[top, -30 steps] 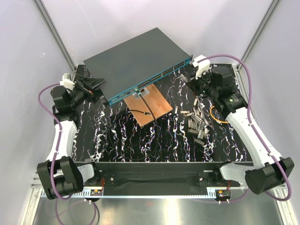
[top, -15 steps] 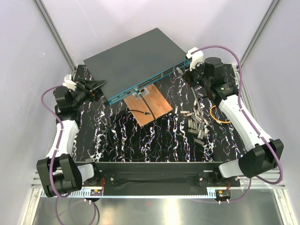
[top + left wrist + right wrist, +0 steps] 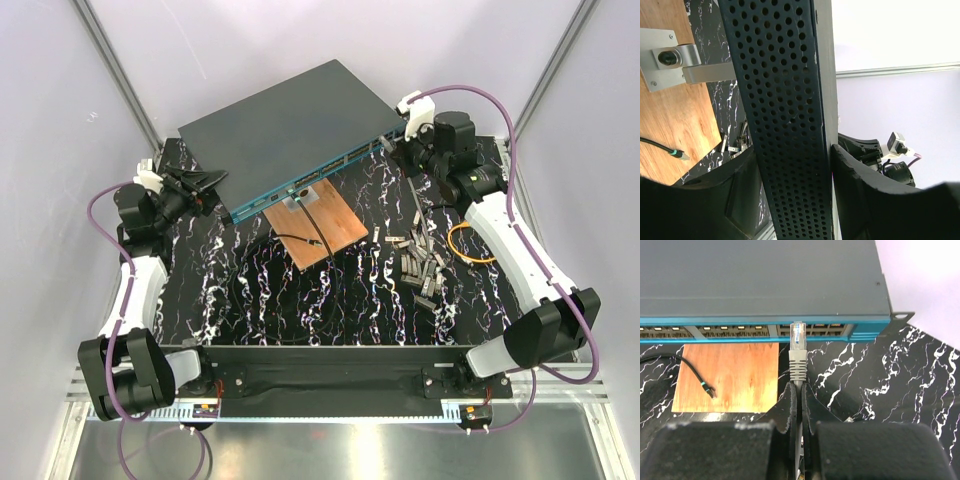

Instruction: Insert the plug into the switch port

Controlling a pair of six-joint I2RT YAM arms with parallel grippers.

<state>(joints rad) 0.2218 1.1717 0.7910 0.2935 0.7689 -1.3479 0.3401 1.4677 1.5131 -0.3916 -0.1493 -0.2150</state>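
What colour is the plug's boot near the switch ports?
Light grey plug boot, clear tip; clearest in right wrist view.

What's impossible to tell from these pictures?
- Right wrist view: whether the plug has entered a port of the switch; its tip merely overlaps the teal edge.
- Top view: the plug is too small.
- Left wrist view: ports out of sight; only the switch's perforated side shows, inside the left end effector.

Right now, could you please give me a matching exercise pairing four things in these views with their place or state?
Things:
1. plug
2. switch
3. wooden board
4. left gripper

Descriptions:
A. clamped on the switch's perforated side
B. dark grey top, teal front
C. black cable end lies on it
D. held by right gripper, tip at port row

Pairs: 1-D, 2-B, 3-C, 4-A
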